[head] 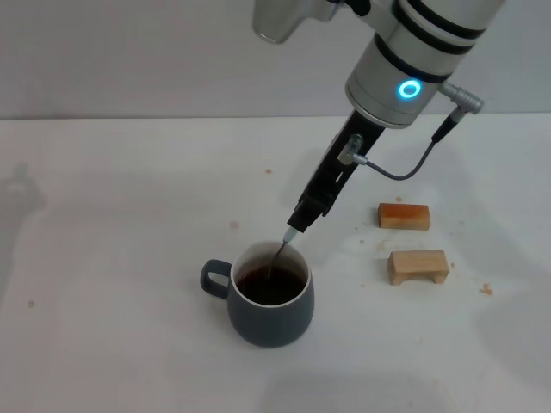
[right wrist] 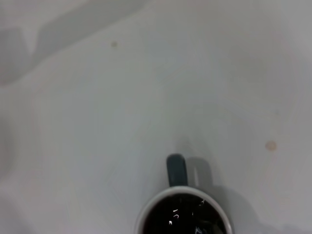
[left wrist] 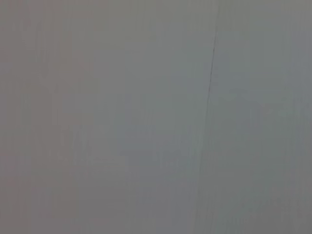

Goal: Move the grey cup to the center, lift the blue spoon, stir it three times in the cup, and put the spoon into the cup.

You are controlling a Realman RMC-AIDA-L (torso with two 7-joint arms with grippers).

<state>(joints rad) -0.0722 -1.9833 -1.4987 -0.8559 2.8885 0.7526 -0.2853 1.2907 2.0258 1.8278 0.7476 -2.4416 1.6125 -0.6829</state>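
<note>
Two wooden blocks [head: 411, 241] lie to our right of the grey cup [head: 269, 305], apart from it. Our right gripper [head: 299, 222] slants down from above, clamped on the blue spoon [head: 281, 253], whose neck dips into the cup's dark liquid (bowl submerged, unseen). Our left gripper is out of view

Robot lab bench, bare white tabletop [head: 112, 344], plain grey wall [head: 129, 52], two wooden blocks [head: 404, 216] as props
</note>
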